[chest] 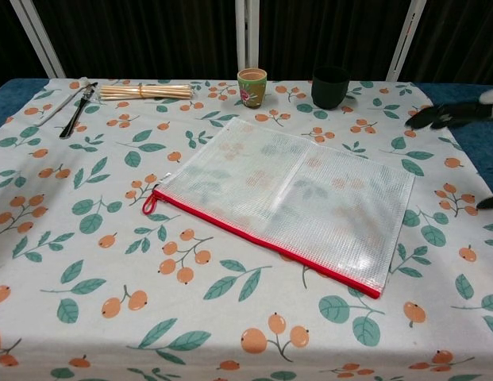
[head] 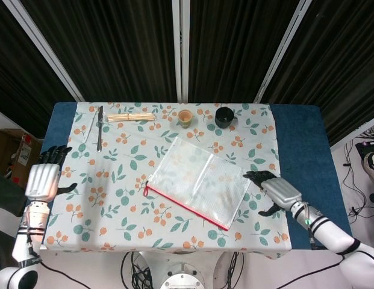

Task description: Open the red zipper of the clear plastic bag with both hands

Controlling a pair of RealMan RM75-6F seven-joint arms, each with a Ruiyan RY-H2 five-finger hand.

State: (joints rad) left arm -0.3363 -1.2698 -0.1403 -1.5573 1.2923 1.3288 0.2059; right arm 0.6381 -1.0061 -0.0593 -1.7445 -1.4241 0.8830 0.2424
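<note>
Both hands — left (head: 42,179), right (head: 277,191) — spread, holding nothing

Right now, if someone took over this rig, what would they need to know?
Left robot hand: open, holding nothing, off the table's left edge.
Right robot hand: open, holding nothing, just right of the bag without touching it.
Bag: lies flat mid-table, red zipper along its near edge, pull loop at the left end.
Done: the bag is laid out flat; I cannot tell whether the zipper is shut or open.
Left: check the zipper; if shut, pin the bag with one robot hand and draw the pull along with the other.
</note>
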